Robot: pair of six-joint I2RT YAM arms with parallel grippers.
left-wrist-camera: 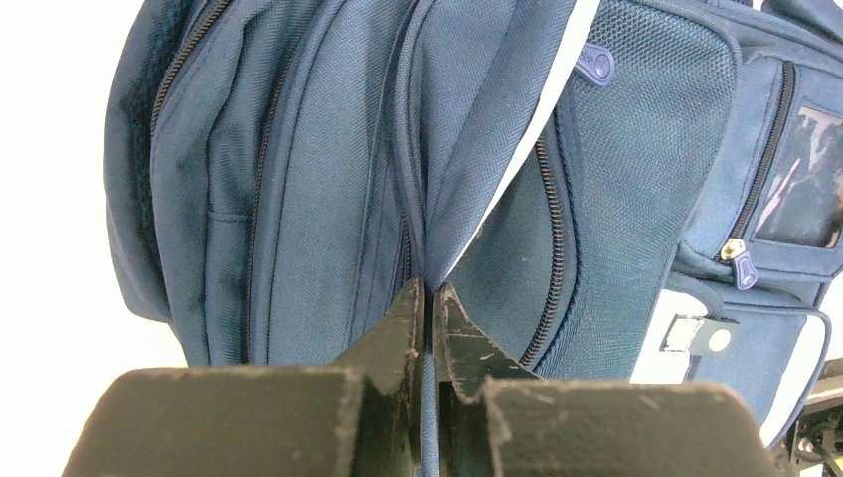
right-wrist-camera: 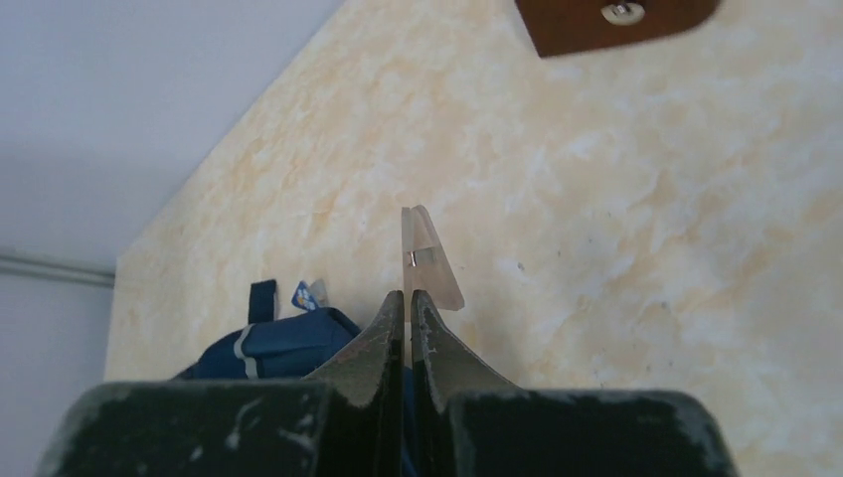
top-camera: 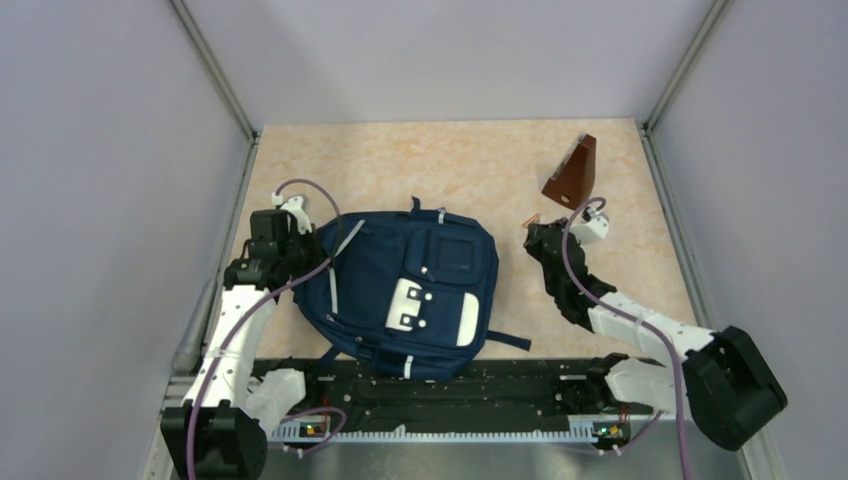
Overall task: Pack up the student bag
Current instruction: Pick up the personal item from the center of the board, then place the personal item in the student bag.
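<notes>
The student bag (top-camera: 440, 262), navy with white pocket patches, lies flat on the left half of the table. My left gripper (top-camera: 306, 248) is at its left edge. In the left wrist view, this gripper (left-wrist-camera: 429, 288) is shut on a narrow fold of the bag's blue fabric (left-wrist-camera: 298, 179) beside a zipper. My right gripper (top-camera: 533, 230) hovers right of the bag, apart from it. In the right wrist view the right gripper (right-wrist-camera: 408, 296) is shut on a thin translucent piece (right-wrist-camera: 425, 263) that sticks out past the fingertips. A corner of the bag (right-wrist-camera: 268, 343) shows low on the left there.
A brown wooden wedge-shaped object (top-camera: 572, 172) stands at the back right, just beyond the right gripper, and its base with a screw (right-wrist-camera: 606, 20) shows in the right wrist view. Grey walls enclose the tan table (top-camera: 450, 165). A black rail (top-camera: 450, 385) runs along the near edge.
</notes>
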